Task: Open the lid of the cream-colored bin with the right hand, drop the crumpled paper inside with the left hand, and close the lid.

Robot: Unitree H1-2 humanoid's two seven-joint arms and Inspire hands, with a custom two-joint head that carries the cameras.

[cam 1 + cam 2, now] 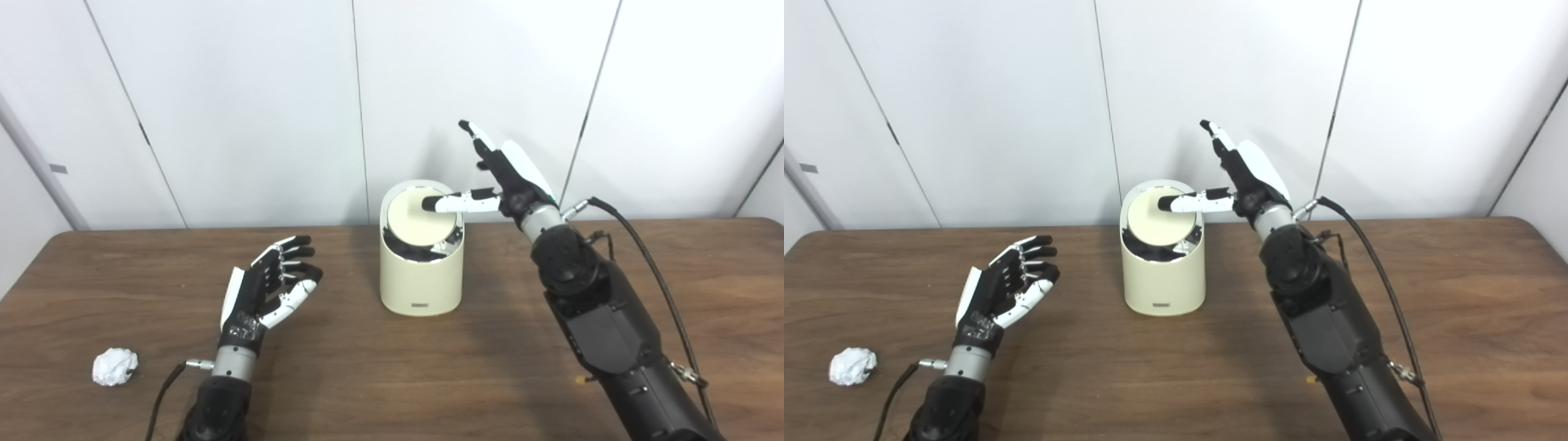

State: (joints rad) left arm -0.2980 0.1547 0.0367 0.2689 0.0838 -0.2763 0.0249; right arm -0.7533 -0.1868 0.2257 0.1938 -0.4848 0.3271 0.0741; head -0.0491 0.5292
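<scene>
The cream-colored bin (pixel 421 275) stands at the table's middle, its round lid (pixel 419 222) tilted inward with a dark gap at the front. My right hand (pixel 499 177) is raised behind the bin's right side, open, with its thumb tip hovering over the lid's top and the other fingers pointing up. The crumpled white paper (pixel 114 366) lies near the front left of the table. My left hand (pixel 272 285) hovers open, palm sideways, between the paper and the bin, holding nothing.
The brown wooden table (pixel 392 380) runs the full width, with white wall panels behind it. A black cable (pixel 649 263) loops along my right forearm.
</scene>
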